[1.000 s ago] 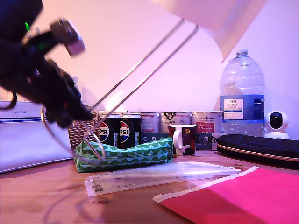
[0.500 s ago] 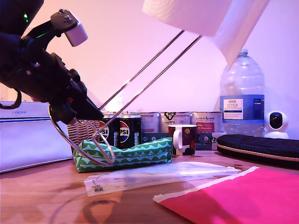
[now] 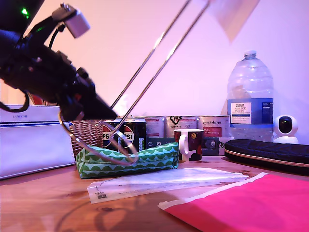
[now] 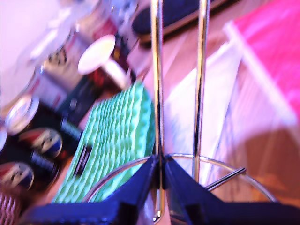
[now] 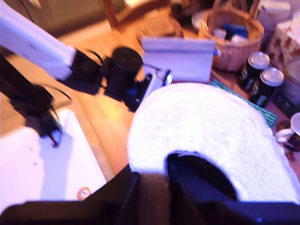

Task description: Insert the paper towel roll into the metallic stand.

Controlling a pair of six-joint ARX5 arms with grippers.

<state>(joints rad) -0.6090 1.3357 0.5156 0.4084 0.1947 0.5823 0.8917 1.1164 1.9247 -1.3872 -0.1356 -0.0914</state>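
Alignment underway: my first gripper [image 4: 159,180] clamps the tilted metallic stand [image 3: 159,55]; my second gripper [image 5: 166,187] grips the paper towel roll [image 5: 206,136], needing threading onto the loop.

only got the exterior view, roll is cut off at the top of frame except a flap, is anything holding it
Observer: Yes. In the second wrist view the paper towel roll sits at my second gripper, whose jaws appear to pinch the roll's end beside the dark core hole.
Operator: where exactly is the stand gripped
Observer: The first wrist view shows my first gripper shut on one of the two upright rods of the metallic stand, just above its ring base.
Operator: is the loop in the core yet
Observer: Cannot tell. The second wrist view shows no rod at the roll's near end, and the roll hides its far end.
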